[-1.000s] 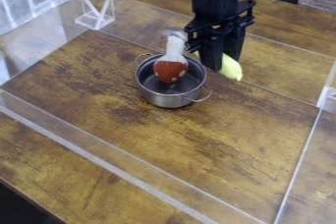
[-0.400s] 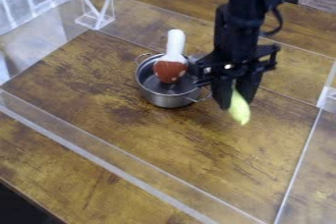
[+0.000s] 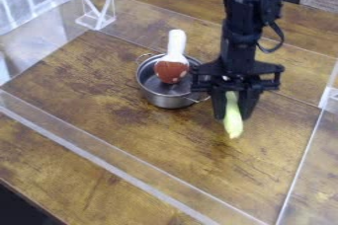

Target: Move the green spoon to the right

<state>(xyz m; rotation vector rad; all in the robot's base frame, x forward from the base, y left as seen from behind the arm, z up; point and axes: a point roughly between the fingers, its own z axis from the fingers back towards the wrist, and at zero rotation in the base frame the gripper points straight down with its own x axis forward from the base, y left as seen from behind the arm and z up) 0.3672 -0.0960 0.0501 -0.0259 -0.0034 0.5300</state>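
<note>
camera view: black robot gripper [image 3: 234,95] is clamping the thick yellow-green plastic spoon [image 3: 232,119], which is hanging low over the wooden table [image 3: 119,91], right of the small metal pot [image 3: 171,83]. placing step; next it prob needs lowering & letting go.

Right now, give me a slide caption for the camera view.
Gripper shut on the green spoon, lowering it to the wooden table right of the metal pot.

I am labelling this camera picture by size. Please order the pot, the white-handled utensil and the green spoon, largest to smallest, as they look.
1. Pot, largest.
2. White-handled utensil and green spoon: no sure order, both are partly hidden.
</note>
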